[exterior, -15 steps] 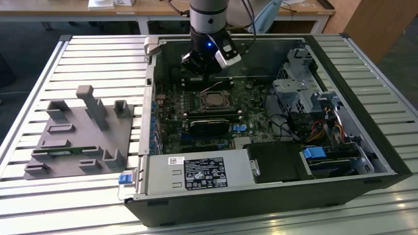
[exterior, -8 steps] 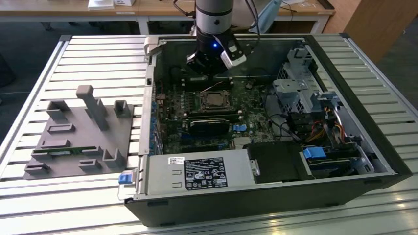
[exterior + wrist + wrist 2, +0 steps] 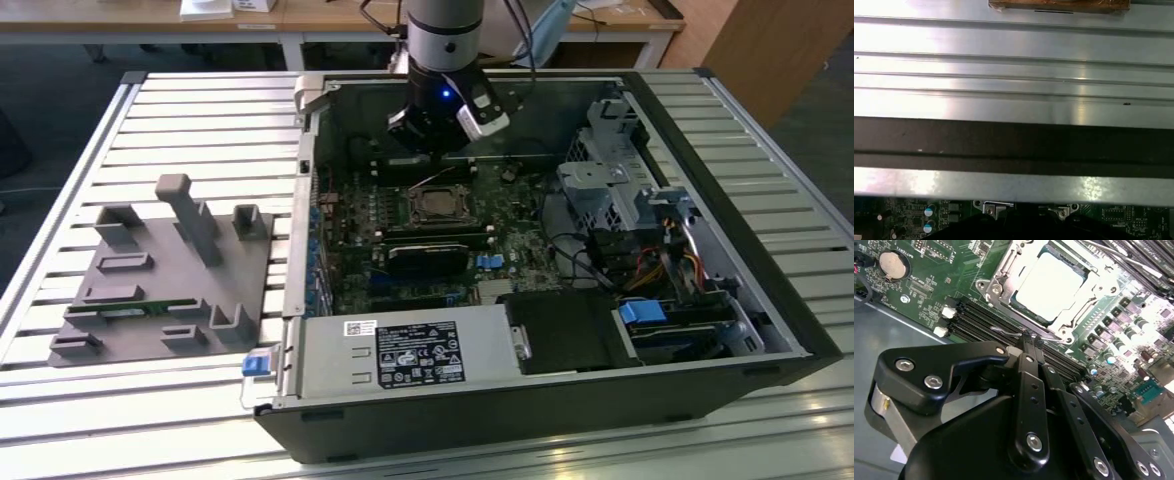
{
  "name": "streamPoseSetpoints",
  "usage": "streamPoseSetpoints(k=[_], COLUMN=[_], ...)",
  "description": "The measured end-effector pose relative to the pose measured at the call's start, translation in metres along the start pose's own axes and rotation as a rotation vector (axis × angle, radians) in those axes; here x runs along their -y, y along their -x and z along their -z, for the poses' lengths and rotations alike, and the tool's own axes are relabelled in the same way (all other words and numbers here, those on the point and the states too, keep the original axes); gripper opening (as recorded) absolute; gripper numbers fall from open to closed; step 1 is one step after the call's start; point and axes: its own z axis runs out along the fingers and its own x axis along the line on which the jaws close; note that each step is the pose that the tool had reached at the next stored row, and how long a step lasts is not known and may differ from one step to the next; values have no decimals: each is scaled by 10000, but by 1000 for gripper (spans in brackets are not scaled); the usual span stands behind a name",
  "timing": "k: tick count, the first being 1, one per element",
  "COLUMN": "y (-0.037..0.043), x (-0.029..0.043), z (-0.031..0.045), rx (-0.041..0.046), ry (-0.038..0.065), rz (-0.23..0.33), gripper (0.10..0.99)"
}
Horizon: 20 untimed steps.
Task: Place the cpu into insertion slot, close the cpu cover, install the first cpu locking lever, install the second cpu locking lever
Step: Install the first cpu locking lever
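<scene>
A grey plastic fixture (image 3: pixel 160 275) with upright posts lies on the slatted metal table (image 3: pixel 94 400), well off to the exterior view's left of the claw. Beneath and around the claw sits the open computer case (image 3: pixel 747 330). Nearer the camera than the claw, the silver power supply box (image 3: pixel 400 352) sits, and a coin battery (image 3: pixel 893 265) shows on the green board.
</scene>
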Motion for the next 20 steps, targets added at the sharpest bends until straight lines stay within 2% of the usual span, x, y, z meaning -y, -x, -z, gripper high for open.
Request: streamPoseSetpoints(k=[12, 20], y=[58, 150], x=[-40, -40], z=[-53, -90], rx=[-2, -36], ry=[2, -1], rz=[0, -2], gripper=[106, 106])
